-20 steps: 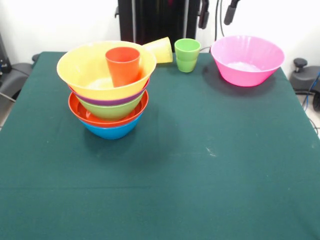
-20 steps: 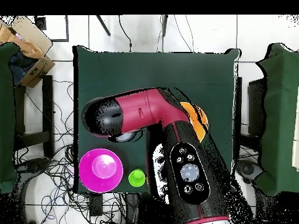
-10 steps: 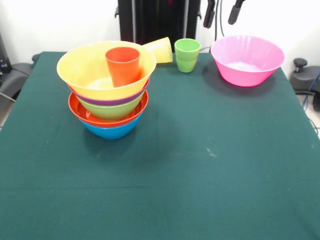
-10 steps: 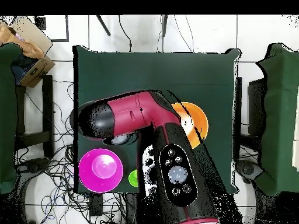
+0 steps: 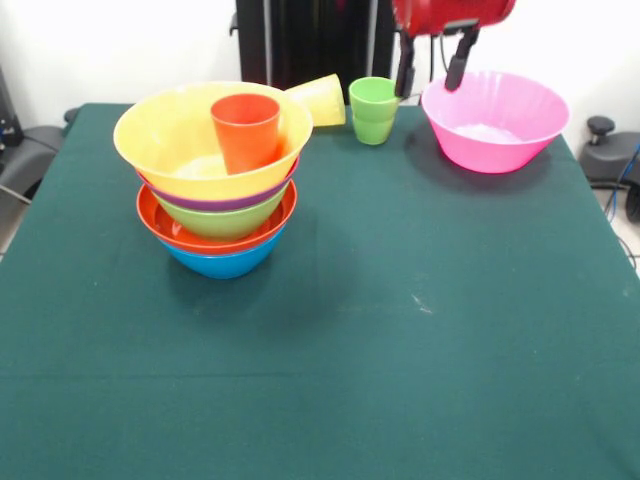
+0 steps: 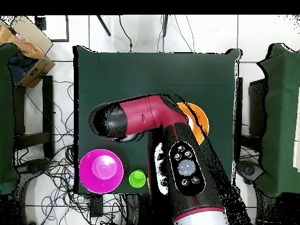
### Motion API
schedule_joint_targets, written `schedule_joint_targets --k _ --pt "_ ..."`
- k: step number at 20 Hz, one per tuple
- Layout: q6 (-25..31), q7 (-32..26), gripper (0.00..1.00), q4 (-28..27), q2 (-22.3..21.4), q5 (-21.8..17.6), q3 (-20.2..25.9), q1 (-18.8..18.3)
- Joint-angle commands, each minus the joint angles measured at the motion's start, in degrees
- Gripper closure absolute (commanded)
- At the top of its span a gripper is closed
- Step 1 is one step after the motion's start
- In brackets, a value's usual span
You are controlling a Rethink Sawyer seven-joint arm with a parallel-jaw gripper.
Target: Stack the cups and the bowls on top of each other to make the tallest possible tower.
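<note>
Reaching down at the far side of the desk [image 5: 420,380], between tower-building steps rather than mid-placement. Tower [image 5: 215,190] standing on the left half of the front view: big blue bowl [image 5: 222,264] at the bottom, then red-orange [image 5: 170,232], green [image 5: 220,217], a thin purple band [image 5: 225,202], and the large yellow-orange bowl [image 5: 165,140] on top, tilted slightly. Red cup [image 5: 246,131] upright inside that top bowl, off-centre. Large pink bowl [image 5: 494,121] alone at the far right corner, apparently empty; front view too washed out to be sure, overhead shows only a paler disc at its centre. Yellow cup [image 5: 318,99] lying on its side behind the tower, touching or just beside the top bowl's rim; cannot tell which. Green cup [image 5: 374,110] upright between yellow cup and pink bowl. Tool [image 5: 431,66] hanging from the top edge, fingers apart and empty, one finger just beside the green cup, the other over the near rim of the pink bowl. Judged step: selecting the next piece, either of those two. Next move calls for committing to one, centring, then descending before closing; risk of clipping the neighbour given the tight spacing.
</note>
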Motion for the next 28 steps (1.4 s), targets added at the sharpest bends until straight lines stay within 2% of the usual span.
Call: schedule_joint_targets --k 1,7,11,19,22,24,26,28 --pt "-7.25 6.43 0.00 4.09 6.75 -5.55 -3.37 0.53" --pt "-8.20 5.91 0.00 3.78 7.72 -4.80 -5.50 2.34" --pt "-6.31 5.50 0.00 2.85 8.24 -3.34 -6.10 2.98" --pt "-1.08 4.14 0.00 1.34 6.25 -0.51 -6.37 3.96" --pt "5.10 2.91 0.00 -0.68 3.58 1.34 -5.99 4.50" --pt "12.64 2.09 0.00 -4.01 2.22 3.21 -5.33 4.74" --pt "18.83 2.21 0.00 -7.58 2.34 3.89 -5.04 5.24" --pt "21.83 2.72 0.00 -9.61 2.62 3.88 -4.89 5.79"
